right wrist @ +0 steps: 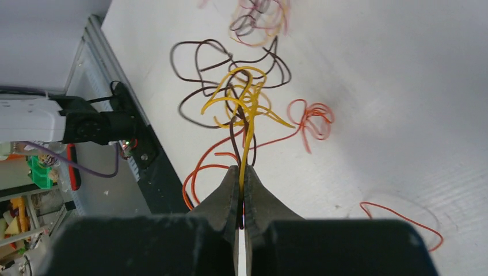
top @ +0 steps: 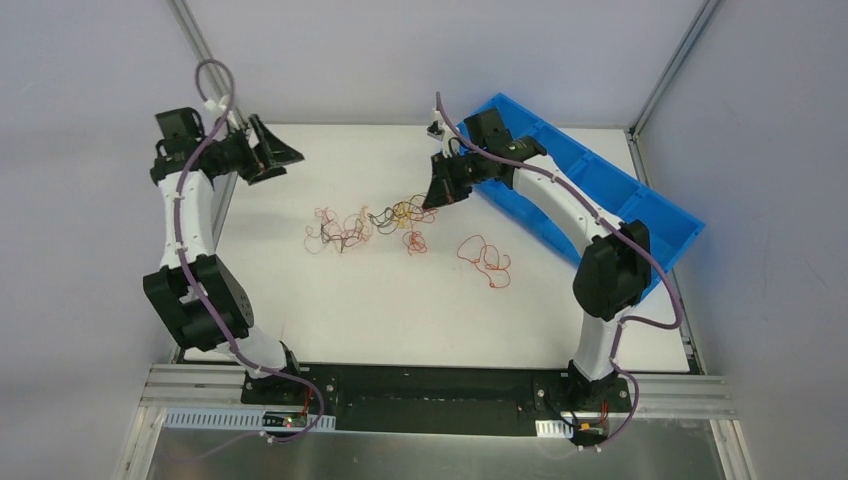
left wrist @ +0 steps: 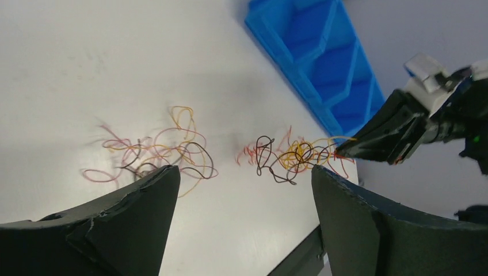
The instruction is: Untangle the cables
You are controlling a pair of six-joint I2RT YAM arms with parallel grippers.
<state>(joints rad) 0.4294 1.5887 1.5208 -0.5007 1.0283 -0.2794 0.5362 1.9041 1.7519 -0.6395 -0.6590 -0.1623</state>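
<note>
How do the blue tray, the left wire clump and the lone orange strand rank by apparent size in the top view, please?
1. blue tray
2. left wire clump
3. lone orange strand, only slightly smaller

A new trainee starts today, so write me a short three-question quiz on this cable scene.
1. True or false: the left pincer is clamped on a cable.
2. Which cable colour runs into the shut right pincer? A yellow, B green, C blue.
3. Fill in: the blue tray lies on the robot's ____ side.
Key: 1 false, it stands open; 2 A, the yellow cable; 3 right.
</note>
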